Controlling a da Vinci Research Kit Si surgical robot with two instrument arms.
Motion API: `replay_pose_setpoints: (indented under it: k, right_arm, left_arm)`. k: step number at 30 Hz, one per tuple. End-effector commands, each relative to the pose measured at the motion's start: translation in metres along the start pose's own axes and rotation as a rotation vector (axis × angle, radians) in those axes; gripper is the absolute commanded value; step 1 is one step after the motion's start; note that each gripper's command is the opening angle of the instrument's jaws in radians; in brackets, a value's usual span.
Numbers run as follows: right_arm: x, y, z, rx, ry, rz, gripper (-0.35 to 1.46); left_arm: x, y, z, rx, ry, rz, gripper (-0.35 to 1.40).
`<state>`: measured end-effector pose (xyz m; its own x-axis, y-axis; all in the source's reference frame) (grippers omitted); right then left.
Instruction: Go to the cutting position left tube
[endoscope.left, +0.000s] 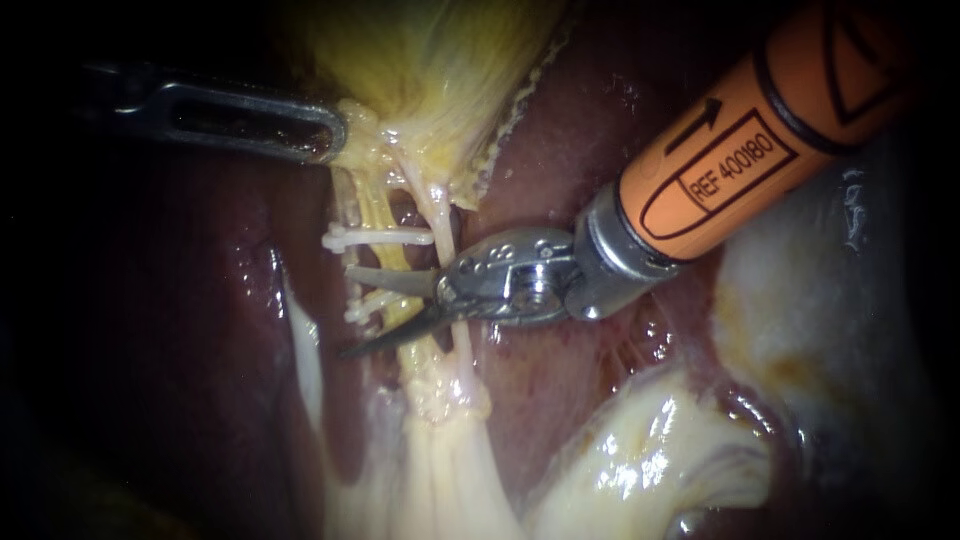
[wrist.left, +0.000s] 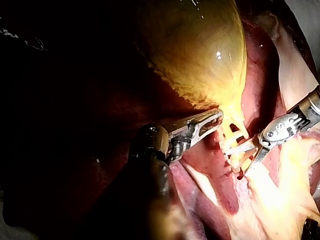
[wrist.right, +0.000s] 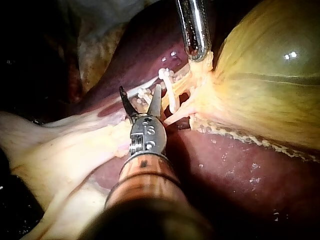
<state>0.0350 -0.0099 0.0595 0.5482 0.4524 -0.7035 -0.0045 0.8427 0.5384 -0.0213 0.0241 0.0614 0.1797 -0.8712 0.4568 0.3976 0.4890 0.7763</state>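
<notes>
Two thin tubes run down from the gallbladder (endoscope.left: 440, 60). The left tube (endoscope.left: 372, 205) carries three white clips, an upper clip (endoscope.left: 385, 237) and two lower clips (endoscope.left: 368, 305). My right instrument (endoscope.left: 348, 312), on an orange shaft, has curved blades standing open across the left tube, below the upper clip and with the lower clips in the gap. The right tube (endoscope.left: 438, 210) passes just behind the blades' hinge. My left instrument (endoscope.left: 335, 130) is shut on the yellow tissue at the gallbladder's neck. The right wrist view shows the open blades (wrist.right: 140, 90) beside the clipped tube.
Dark red liver (endoscope.left: 180, 300) lies on both sides of the tubes. Pale fatty tissue (endoscope.left: 640, 450) bulges at the lower right, and a whitish fold (endoscope.left: 830, 280) sits under the orange shaft. The gallbladder's body (wrist.left: 200, 50) fills the space beyond my left instrument.
</notes>
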Motion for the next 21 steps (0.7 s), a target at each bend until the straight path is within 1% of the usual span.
replay_pose_setpoints:
  k: [1,4,7,10,15,21]
  right_arm:
    - [0.0,0.0,0.0,-0.001,0.0,0.0,1.22]
    - [0.0002,-0.0001,-0.0002,0.0,0.0,0.001,1.22]
    - [0.0007,-0.0004,-0.0009,0.004,0.001,0.004,1.22]
    - [0.0011,-0.0011,-0.0019,0.012,0.001,0.063,1.2]
    - [0.0013,-0.0021,-0.0045,0.021,0.002,0.11,1.18]
    - [0.0012,-0.0021,-0.0066,0.027,0.005,0.172,1.15]
  left_arm:
    - [0.0,0.0,0.0,0.002,0.0,-0.003,-0.35]
    - [0.0,0.0,0.0,0.002,0.0,-0.003,-0.35]
    - [0.0,0.0001,0.0,0.004,-0.002,-0.003,-0.35]
    - [0.0,0.0003,-0.0001,0.005,-0.002,-0.002,-0.35]
    - [-0.0001,0.0005,-0.0004,0.009,-0.006,-0.009,-0.35]
    - [-0.0002,0.0005,-0.0004,0.009,-0.006,-0.009,-0.35]
